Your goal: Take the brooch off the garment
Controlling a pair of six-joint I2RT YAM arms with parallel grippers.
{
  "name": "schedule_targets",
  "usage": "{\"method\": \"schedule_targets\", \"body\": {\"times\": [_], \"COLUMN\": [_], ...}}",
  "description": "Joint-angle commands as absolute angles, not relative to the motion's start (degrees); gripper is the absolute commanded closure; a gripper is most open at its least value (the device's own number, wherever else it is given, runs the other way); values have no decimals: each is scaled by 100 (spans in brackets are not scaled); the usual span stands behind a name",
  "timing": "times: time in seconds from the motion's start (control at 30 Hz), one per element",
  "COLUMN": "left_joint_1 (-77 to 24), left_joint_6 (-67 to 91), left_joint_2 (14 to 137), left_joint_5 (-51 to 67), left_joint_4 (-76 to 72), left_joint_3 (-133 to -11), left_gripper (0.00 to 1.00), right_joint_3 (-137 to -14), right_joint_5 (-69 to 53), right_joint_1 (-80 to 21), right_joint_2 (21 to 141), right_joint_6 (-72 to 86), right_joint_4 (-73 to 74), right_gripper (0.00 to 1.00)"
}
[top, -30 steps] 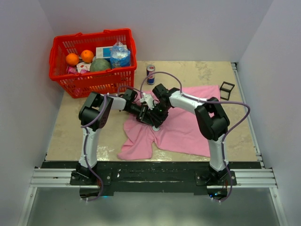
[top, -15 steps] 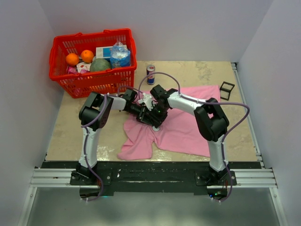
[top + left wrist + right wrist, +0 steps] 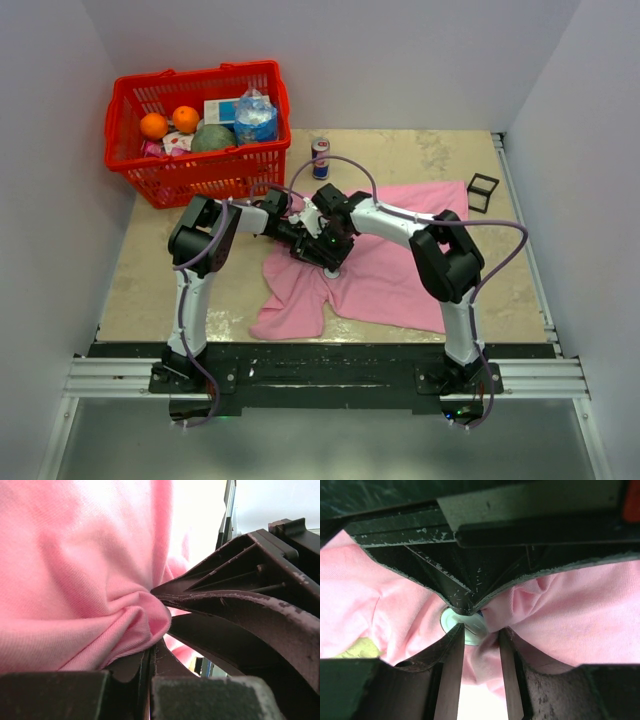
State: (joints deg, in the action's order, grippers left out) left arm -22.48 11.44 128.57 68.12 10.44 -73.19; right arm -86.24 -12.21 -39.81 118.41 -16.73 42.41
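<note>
The pink garment lies wrinkled on the table, right of centre. Both grippers meet over its left part. My left gripper is shut on a raised fold of the garment, pinched at its jaws. My right gripper points down beside it, and its dark fingers fill the right of the left wrist view. In the right wrist view the whitish round brooch sits on the cloth at the fingertips. The right gripper stands part way open there. One fingertip overlaps the brooch, and bunched cloth lies between the fingers.
A red basket with oranges, a bottle and packets stands at the back left. A drink can is just behind the grippers. A small black frame cube sits at the garment's far right corner. Walls close both sides.
The right arm's forearm and elbow have shifted slightly to the left. Both grippers stay at the same spot on the garment. The left arm has not moved.
</note>
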Motion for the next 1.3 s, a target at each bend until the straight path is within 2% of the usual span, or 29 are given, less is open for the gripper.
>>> {"method": "schedule_targets", "body": {"times": [0.0, 0.23, 0.57, 0.8, 1.27], "left_joint_1": [-2294, -2338, -2347, -2338, -2338], "left_joint_6": [1002, 967, 958, 967, 1002], "left_joint_2": [13096, 13104, 13148, 13219, 13245], "left_joint_5": [6355, 6390, 6434, 6513, 6530], "left_joint_4": [940, 958, 958, 976, 975], "left_joint_3": [-7313, -7286, -7286, -7321, -7330], "left_gripper": [100, 100, 100, 100, 100], "right_joint_3": [-8438, -8516, -8596, -8464, -8596], "right_joint_5": [-370, 228, 430, 782, 325], "right_joint_1": [-3981, -3990, -3990, -3981, -4008], "right_joint_2": [12226, 12243, 12173, 12041, 12120], "right_joint_6": [-1618, -1424, -1116, -897, -817], "right_joint_4": [3692, 3551, 3445, 3331, 3410], "right_gripper": [62, 64, 66, 75, 76]}}
